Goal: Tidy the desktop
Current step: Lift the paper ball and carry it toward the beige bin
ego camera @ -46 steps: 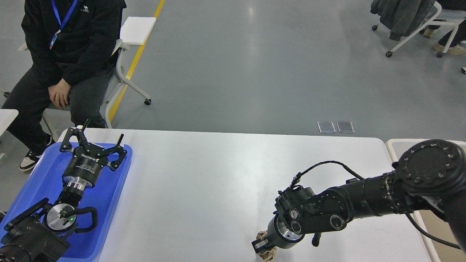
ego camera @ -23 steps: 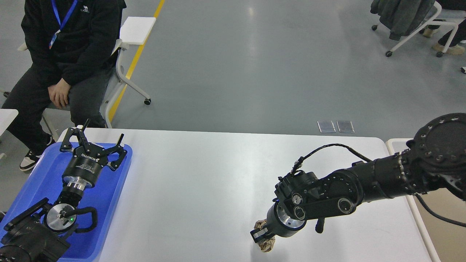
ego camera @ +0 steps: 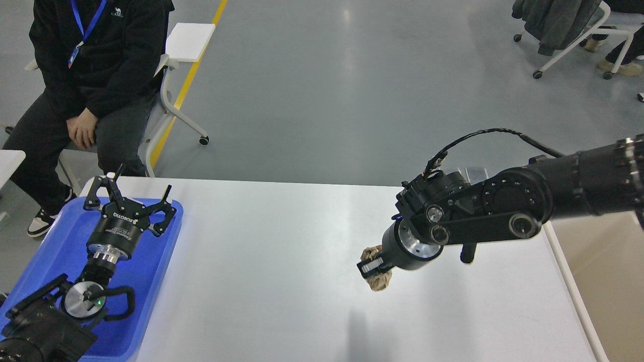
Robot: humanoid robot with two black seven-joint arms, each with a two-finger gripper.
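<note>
The desktop (ego camera: 282, 281) is a wide white tabletop with rounded corners. My right gripper (ego camera: 373, 269) is shut on a crumpled brown paper ball (ego camera: 378, 280) and holds it lifted above the right half of the desktop; its shadow falls on the table below. My left gripper (ego camera: 132, 196) is open and empty, fingers spread, above the blue tray (ego camera: 151, 261) at the left edge of the desktop.
A beige bin with a white rim (ego camera: 604, 281) stands just past the desktop's right edge. A seated person in black (ego camera: 85, 85) is behind the far left corner. A wheeled chair (ego camera: 573, 35) stands at the far right.
My right arm has risen and swung up and to the right, lifting the brown paper ball off the front of the desktop. The left arm has not moved.
</note>
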